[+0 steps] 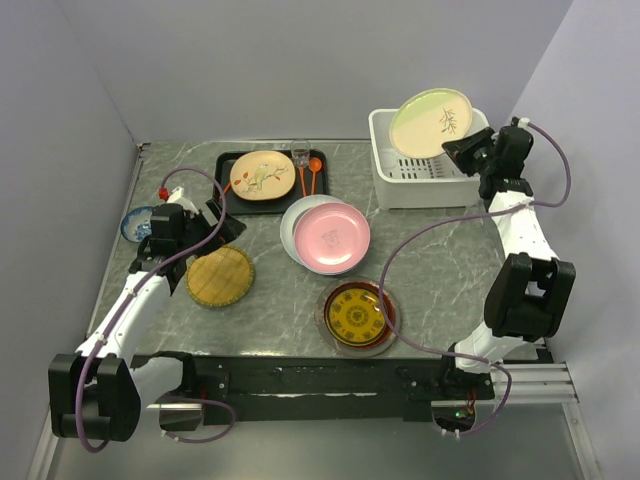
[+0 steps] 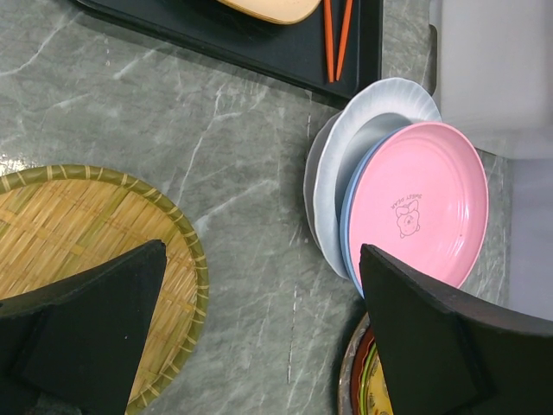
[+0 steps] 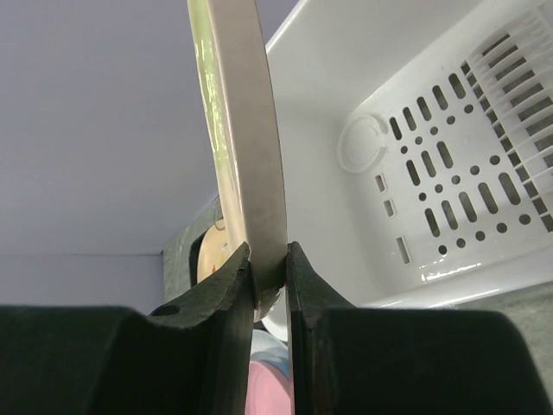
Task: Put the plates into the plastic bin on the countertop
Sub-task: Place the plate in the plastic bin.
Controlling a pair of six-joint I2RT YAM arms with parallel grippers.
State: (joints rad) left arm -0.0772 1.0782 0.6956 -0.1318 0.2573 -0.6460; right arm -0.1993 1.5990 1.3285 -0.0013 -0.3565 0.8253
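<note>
My right gripper (image 1: 462,150) is shut on the rim of a lime green plate (image 1: 430,122) and holds it tilted on edge above the white plastic bin (image 1: 385,160); the plate's edge (image 3: 251,147) shows between the fingers, with the bin's slotted floor (image 3: 458,173) to its right. A pink plate (image 1: 332,237) lies on a white plate (image 1: 296,215) mid-counter; both show in the left wrist view (image 2: 423,203). A gold-patterned dark red plate (image 1: 356,315) sits in front. A cream floral plate (image 1: 262,175) lies on the black tray (image 1: 228,165). My left gripper (image 1: 222,226) is open and empty above the countertop (image 2: 251,259).
A round woven bamboo mat (image 1: 219,276) lies under my left gripper. A small blue-patterned bowl (image 1: 136,224) sits at the far left. Orange utensils (image 1: 308,178) lie on the tray's right side. Walls close in the left, back and right sides.
</note>
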